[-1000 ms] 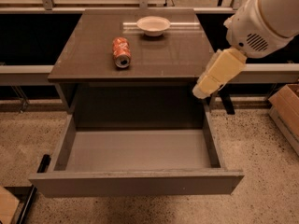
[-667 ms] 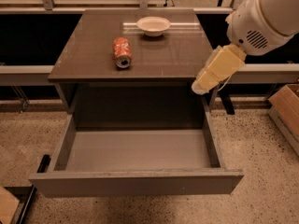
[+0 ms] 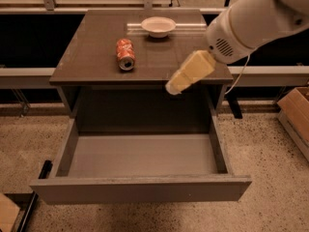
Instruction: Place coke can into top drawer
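Can [image 3: 125, 53] lies on its side on the cabinet [image 3: 91, 57] top, near the bowl [image 3: 158, 26] and apart from the gripper [image 3: 176, 85], which hangs over the front right edge, its grip state impossible to tell, while the drawer [image 3: 140, 188] stands pulled out to receive the can.

You got warm, rather dim indoor light, falling from above and from far side. Brightest zone was pale strip behind cabinet top [image 3: 96, 47]; soft sheen lay on brown surface near white bowl [image 3: 158, 26]. Gripper [image 3: 175, 87], hanging over front right edge of cabinet top, glowed cream-yellow on upper side. Arm was dull beige-grey. Silver end of coke can [image 3: 125, 54] caught small glint. Recess under top sat in deep shadow; top drawer [image 3: 140, 187] floor looked evenly grey, inner walls darker. Areas left and right of cabinet were almost black.
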{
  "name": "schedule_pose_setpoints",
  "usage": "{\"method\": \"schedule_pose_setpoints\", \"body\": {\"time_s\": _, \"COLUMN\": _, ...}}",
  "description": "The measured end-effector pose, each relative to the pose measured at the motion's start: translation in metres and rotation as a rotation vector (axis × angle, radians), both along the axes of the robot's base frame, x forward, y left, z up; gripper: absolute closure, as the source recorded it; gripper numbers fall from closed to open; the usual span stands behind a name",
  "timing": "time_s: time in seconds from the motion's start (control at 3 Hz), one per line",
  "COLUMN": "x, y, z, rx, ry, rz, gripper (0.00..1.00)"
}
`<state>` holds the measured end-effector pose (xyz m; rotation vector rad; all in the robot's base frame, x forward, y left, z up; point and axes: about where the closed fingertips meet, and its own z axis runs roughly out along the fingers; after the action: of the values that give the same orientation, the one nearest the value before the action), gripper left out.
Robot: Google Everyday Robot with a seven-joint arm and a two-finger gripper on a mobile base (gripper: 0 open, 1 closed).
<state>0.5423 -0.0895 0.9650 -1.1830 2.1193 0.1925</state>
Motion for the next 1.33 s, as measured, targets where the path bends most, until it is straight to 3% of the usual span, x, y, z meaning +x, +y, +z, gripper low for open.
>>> {"method": "schedule_pose_setpoints", "body": {"time_s": 0.33, "x": 0.028, "y": 0.036, "z": -0.014, "rx": 0.095, "ry": 0.010, "rz": -0.003, "gripper": 0.00}}
{"method": "schedule_pose_setpoints", "body": {"time_s": 0.67, "x": 0.072, "y": 0.074, "z": -0.028, "rx": 0.194, "ry": 0.014, "rz": -0.029, "gripper": 0.00}}
{"method": "schedule_pose_setpoints", "body": {"time_s": 1.0, "x": 0.102, "y": 0.100, "z": -0.033, "rx": 0.252, "ry": 0.007, "rz": -0.047, "gripper": 0.00}}
{"method": "schedule_pose_setpoints", "body": {"time_s": 1.33, "x": 0.103, "y": 0.101, "z": -0.034, "rx": 0.255, "ry": 0.007, "rz": -0.047, "gripper": 0.00}}
